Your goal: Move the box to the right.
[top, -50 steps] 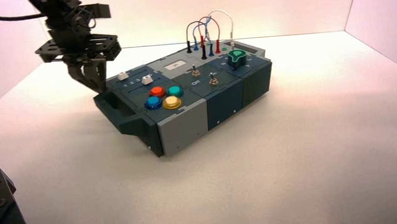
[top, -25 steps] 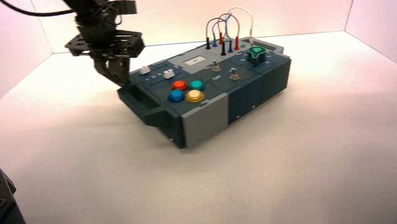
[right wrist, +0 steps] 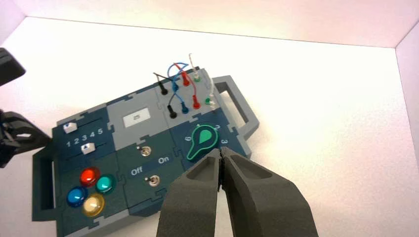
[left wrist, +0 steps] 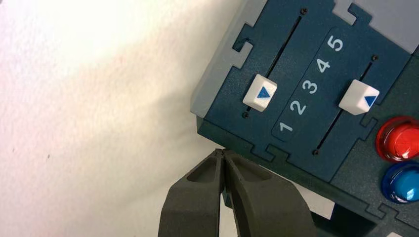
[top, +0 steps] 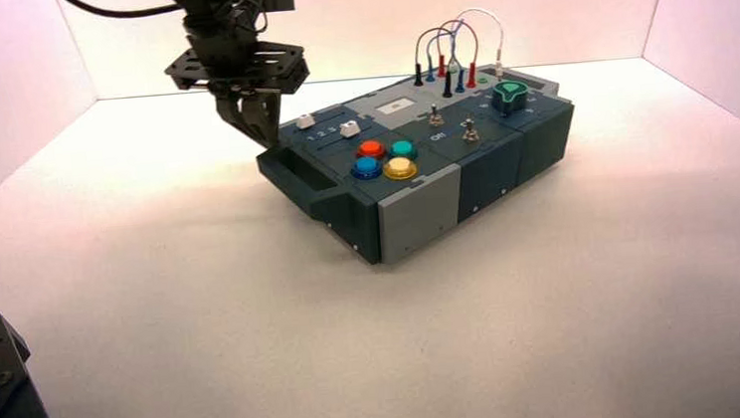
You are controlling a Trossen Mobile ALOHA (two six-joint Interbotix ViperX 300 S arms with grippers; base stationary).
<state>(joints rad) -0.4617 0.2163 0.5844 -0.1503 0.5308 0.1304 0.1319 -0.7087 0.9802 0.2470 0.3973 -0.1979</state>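
Beside the left jaws, the box (top: 420, 155)

I get v. bright, diffuse light, strongest on the white tabletop (top: 591, 281) toward 12 o'clock, nearly blown out there. Soft shadow falls approx. 7 o'clock of the control box (top: 424, 190). My L gripper (top: 269, 145), at its 10 o'clock, reads dark vs. the glow. Small glints on the red button (left wrist: 406, 140) & blue button (left wrist: 406, 185).
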